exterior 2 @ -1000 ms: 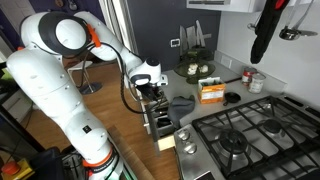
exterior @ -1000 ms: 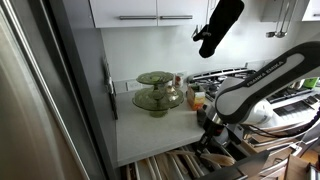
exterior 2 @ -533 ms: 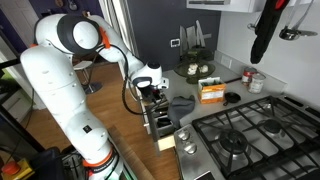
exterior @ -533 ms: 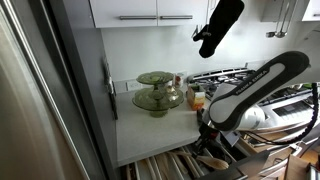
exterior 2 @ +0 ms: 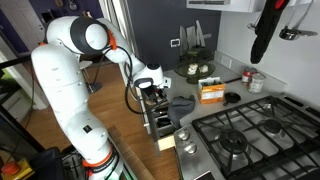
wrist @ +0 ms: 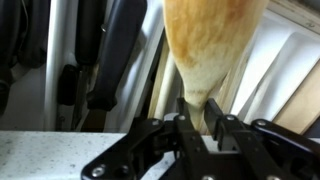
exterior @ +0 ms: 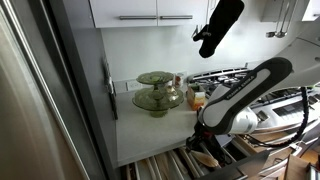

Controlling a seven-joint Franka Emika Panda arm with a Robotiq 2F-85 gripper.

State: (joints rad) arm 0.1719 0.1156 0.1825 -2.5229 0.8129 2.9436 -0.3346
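Note:
My gripper [wrist: 200, 122] is shut on the narrow neck of a wooden spoon [wrist: 210, 45], whose broad pale bowl fills the top of the wrist view. Beneath the spoon lies an open utensil drawer [wrist: 270, 70] with light dividers and dark-handled utensils [wrist: 110, 50]. In both exterior views the gripper [exterior: 203, 140] [exterior 2: 150, 92] hangs just in front of the counter edge, over the open drawer [exterior: 175, 165] [exterior 2: 160, 122]. The spoon itself is plain to see in the first.
A white counter [exterior: 150, 125] carries a green glass tiered stand [exterior: 157, 92] and small jars. A gas stove [exterior 2: 240, 140] stands beside the drawer, with an orange box [exterior 2: 212, 92] behind it. A black oven mitt [exterior: 220, 25] hangs overhead. A dark fridge side [exterior: 60, 90] borders the counter.
The arm has shifted along the counter front and slightly down toward the drawer, carrying the spoon. The grip has not changed.

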